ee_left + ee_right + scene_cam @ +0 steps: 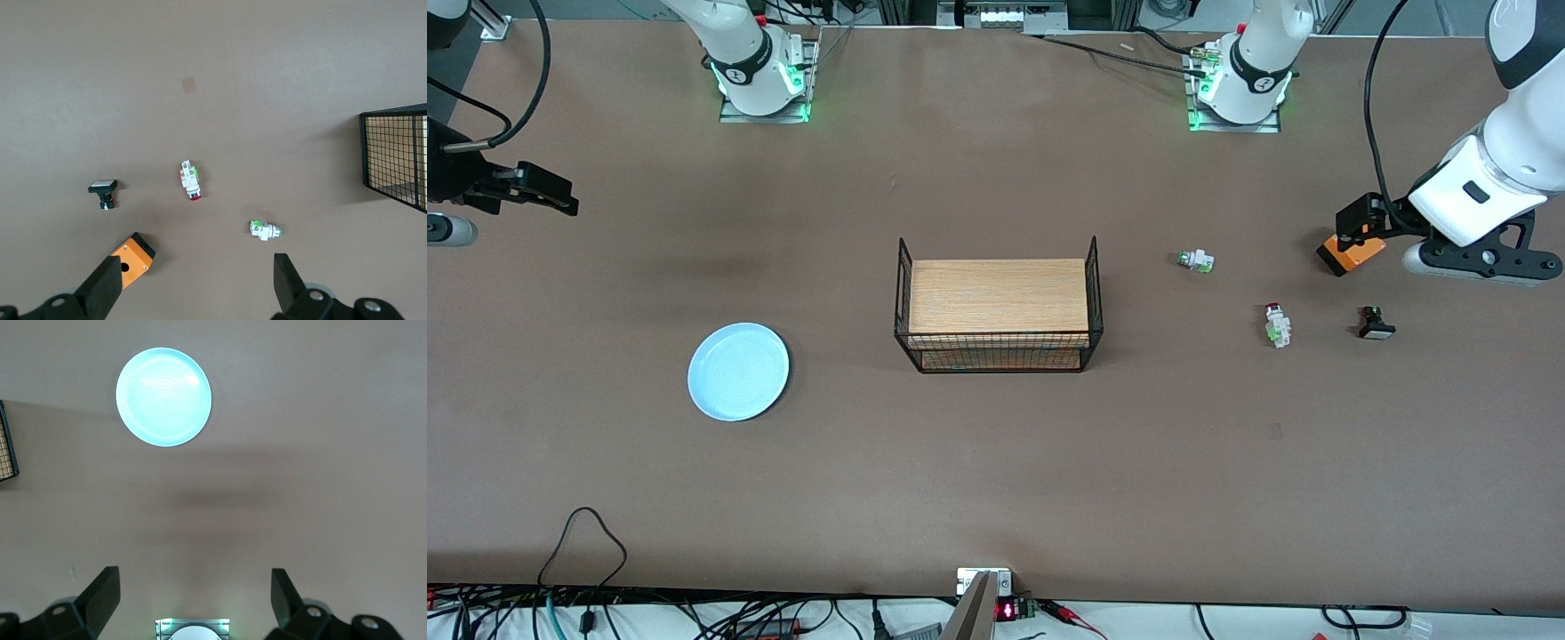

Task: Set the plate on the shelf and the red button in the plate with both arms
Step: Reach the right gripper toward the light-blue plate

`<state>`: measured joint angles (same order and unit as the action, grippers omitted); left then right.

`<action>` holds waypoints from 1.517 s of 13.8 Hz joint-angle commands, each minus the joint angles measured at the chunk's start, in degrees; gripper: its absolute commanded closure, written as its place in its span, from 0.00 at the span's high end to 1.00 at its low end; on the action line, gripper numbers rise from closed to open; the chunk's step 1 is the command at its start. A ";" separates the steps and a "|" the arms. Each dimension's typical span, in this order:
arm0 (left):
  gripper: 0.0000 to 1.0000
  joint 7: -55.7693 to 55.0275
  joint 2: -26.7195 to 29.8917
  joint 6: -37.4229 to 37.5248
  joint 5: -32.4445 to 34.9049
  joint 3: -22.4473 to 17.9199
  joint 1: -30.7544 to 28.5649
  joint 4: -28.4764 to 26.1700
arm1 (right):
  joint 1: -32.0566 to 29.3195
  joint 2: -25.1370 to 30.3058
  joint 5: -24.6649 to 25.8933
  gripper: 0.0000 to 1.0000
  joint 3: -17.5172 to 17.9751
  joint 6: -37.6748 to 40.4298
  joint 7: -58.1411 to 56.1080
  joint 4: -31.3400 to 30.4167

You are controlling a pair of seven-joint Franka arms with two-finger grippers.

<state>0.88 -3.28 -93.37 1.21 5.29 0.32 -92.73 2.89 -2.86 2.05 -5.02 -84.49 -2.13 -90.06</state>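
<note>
The pale blue plate (738,371) (163,397) lies flat on the brown table toward the right arm's end. The red button (1278,324) (190,181), a white body with a dark-red cap, lies on its side toward the left arm's end. My left gripper (1356,222) (197,267) hangs open and empty high over the table beside the orange box. My right gripper (547,191) (195,577) hangs open and empty high over the table's right-arm end, well away from the plate.
A black wire basket with a wooden shelf (999,307) (397,157) stands mid-table. Around the red button lie a green-capped switch (1195,260) (265,230), a black switch (1376,324) (103,193) and an orange box (1352,252) (132,260).
</note>
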 commanded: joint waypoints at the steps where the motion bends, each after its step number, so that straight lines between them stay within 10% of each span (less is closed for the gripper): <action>1: 1.00 0.97 -0.94 1.35 0.90 -0.02 0.21 2.12 | -0.25 -1.89 -0.47 1.00 -0.34 0.64 0.45 1.82; 14: 1.00 0.97 -0.85 1.52 0.72 -0.02 0.21 2.03 | 1.68 -5.84 0.41 1.00 0.01 -1.47 0.02 3.48; 21: 1.00 1.05 -0.94 1.35 0.81 -0.11 0.21 2.12 | 1.15 -18.13 -0.21 1.00 -0.34 -10.42 0.98 4.01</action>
<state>0.88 -3.29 -93.37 1.21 5.30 0.37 -92.70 4.01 -15.79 2.06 -5.34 -92.68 -2.06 -88.22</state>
